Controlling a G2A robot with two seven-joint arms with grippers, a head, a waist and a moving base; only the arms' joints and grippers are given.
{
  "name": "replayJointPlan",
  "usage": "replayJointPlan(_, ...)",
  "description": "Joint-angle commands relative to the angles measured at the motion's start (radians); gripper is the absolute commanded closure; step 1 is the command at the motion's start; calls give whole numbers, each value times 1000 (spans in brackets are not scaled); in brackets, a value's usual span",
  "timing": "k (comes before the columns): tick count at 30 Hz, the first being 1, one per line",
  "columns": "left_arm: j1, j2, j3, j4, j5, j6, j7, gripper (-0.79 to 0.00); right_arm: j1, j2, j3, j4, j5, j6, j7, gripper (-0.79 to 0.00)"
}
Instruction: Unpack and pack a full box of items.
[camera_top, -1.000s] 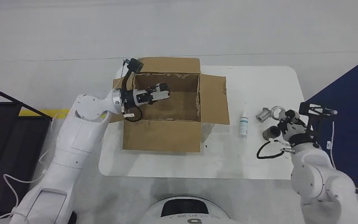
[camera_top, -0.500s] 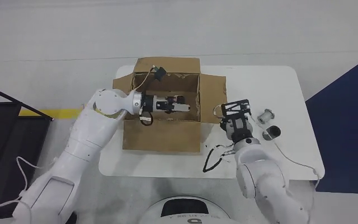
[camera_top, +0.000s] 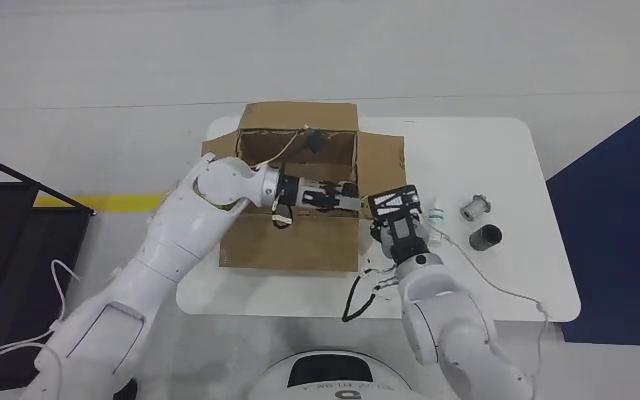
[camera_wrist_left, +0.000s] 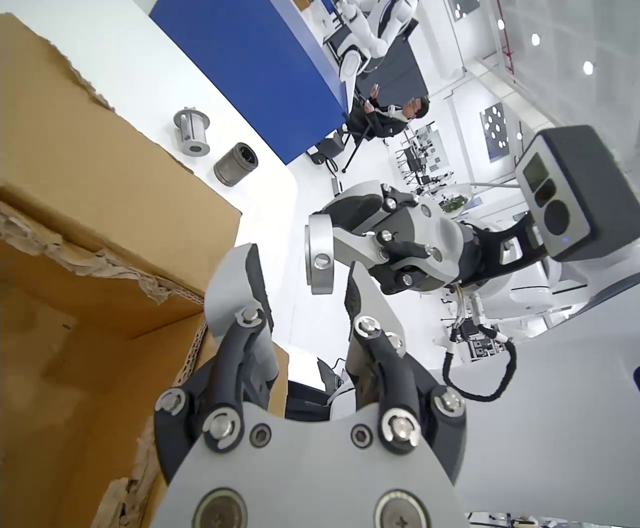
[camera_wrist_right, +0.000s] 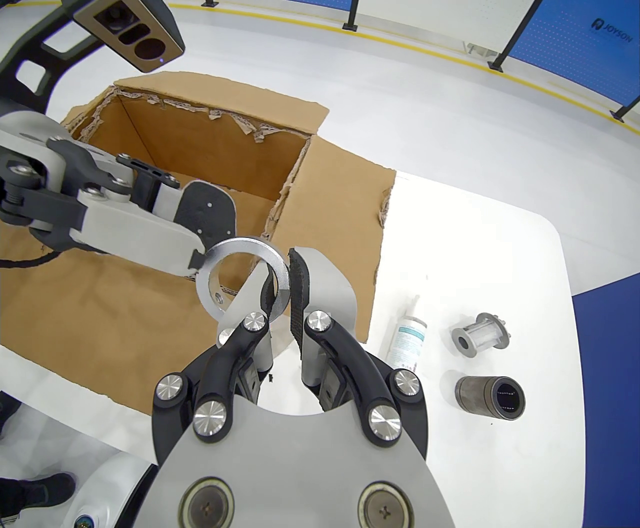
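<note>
A silver metal ring (camera_wrist_right: 240, 245) hangs over the right flap of the open cardboard box (camera_wrist_right: 345, 200), with my right gripper (camera_wrist_right: 287, 280) shut on its near edge. My left gripper (camera_wrist_left: 300, 270) stands open, reaching across the box (camera_top: 290, 243), and its fingers (camera_wrist_right: 205, 215) flank the ring's (camera_wrist_left: 320, 255) far edge. One grey fingertip touches the ring's rim. In the top view the left gripper (camera_top: 350, 193) and right gripper (camera_top: 380, 207) meet at the box's right wall.
On the white table right of the box lie a small white bottle (camera_wrist_right: 407, 337), a flanged silver bearing (camera_wrist_right: 480, 335) and a dark steel cylinder (camera_wrist_right: 490, 392). The same cylinders (camera_top: 486, 238) sit toward the table's right end.
My right arm has swung left from the table's right side to the box flap, carrying the ring. My left gripper has moved from over the middle of the box to the right wall.
</note>
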Motion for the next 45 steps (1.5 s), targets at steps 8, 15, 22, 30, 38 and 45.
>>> replayJointPlan(8,-19,-8,17,25,-13,-16,-4,-289,17,-14,-11,0,-5,-21,18,0)
replayJointPlan(15,-28,-12,26,35,-35,-34,-24,-80,30,-26,-26,0,-18,-32,43,0)
replayJointPlan(22,-34,-12,25,41,-50,-54,-45,0,38,-37,-30,0,-31,-21,65,0)
replayJointPlan(30,-27,-1,-4,42,-24,-63,-38,0,43,-51,-33,0,-40,-2,53,-259)
replayJointPlan(38,-19,37,-116,60,67,-49,-8,0,10,-58,25,0,-9,42,-40,-268)
replayJointPlan(45,1,81,-178,48,297,201,-82,0,-88,-53,179,0,110,47,-146,-274)
